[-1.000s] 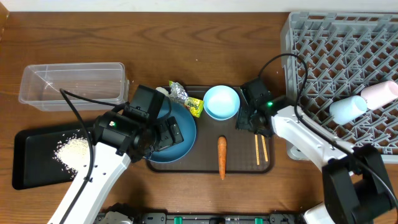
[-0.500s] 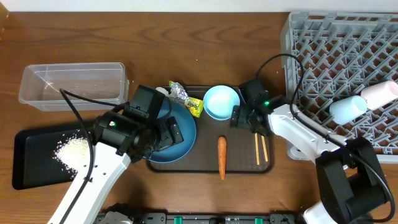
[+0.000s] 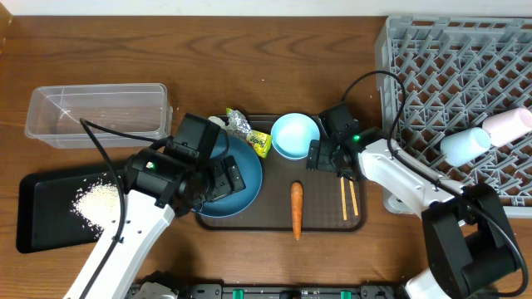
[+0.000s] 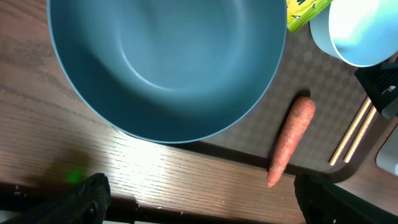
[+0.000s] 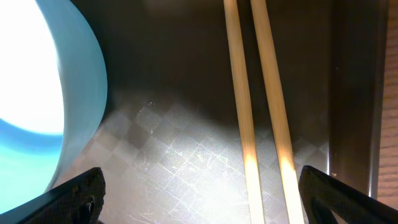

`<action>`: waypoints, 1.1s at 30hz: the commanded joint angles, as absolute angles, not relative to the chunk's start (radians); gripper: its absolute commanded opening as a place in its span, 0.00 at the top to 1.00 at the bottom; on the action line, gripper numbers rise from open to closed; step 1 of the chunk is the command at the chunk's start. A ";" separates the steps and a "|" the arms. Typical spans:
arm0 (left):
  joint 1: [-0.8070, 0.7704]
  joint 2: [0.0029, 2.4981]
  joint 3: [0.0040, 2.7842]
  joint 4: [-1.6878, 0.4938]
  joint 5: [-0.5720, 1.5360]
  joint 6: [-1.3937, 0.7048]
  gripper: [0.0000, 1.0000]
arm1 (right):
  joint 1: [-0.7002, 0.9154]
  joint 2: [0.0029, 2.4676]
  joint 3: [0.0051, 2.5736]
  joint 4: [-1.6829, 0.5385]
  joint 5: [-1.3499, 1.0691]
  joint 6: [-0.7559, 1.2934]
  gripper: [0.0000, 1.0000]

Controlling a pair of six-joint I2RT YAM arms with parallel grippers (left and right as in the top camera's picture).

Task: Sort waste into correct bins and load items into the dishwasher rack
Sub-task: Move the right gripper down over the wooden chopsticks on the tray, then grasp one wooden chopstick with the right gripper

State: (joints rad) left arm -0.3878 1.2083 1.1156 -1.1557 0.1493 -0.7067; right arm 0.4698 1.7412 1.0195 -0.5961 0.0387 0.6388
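Our right gripper [image 5: 210, 196] hangs wide open and empty. The chopsticks [image 5: 239, 93] lie flat between its fingers, and the light-blue bowl [image 5: 43, 74] sits just outside one finger. Closing off-centre, we risk pinching one stick only or shoving the bowl.

My bench is a dark brown wooden table [image 3: 274, 66], its grain running in long streaks from side to side. Bright light from above leaves a pale sheen on the wood.
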 commanded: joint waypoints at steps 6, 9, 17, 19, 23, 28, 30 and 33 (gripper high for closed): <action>-0.383 1.208 1.117 -1.162 0.126 -0.716 0.02 | 0.478 1.747 1.016 -0.590 0.064 0.582 0.02; -0.383 1.208 1.116 -1.162 0.126 -0.716 0.02 | 0.479 1.747 1.016 -0.590 0.064 0.582 0.10; -0.383 1.208 1.117 -1.162 0.126 -0.716 0.02 | 0.490 1.747 1.016 -0.590 0.065 0.578 0.19; -0.383 1.208 1.117 -1.162 0.126 -0.716 0.02 | 0.491 1.747 1.016 -0.593 0.075 0.579 0.25; -0.383 1.208 1.117 -1.162 0.126 -0.716 0.02 | 0.491 1.747 1.016 -0.598 0.087 0.578 0.29; -0.383 1.208 1.117 -1.162 0.126 -0.716 0.02 | 0.491 1.748 1.013 -0.601 0.094 0.579 0.41; -0.383 1.208 1.117 -1.162 0.126 -0.716 0.02 | 0.491 1.748 1.011 -0.601 0.099 0.578 0.41; -0.383 1.208 1.116 -1.162 0.126 -0.716 0.02 | 0.492 1.753 1.010 -0.602 0.102 0.579 0.42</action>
State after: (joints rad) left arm -0.3878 1.2083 1.1156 -1.1561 0.1493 -0.7071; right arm 0.4831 1.7412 1.0195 -0.6022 0.0784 0.5804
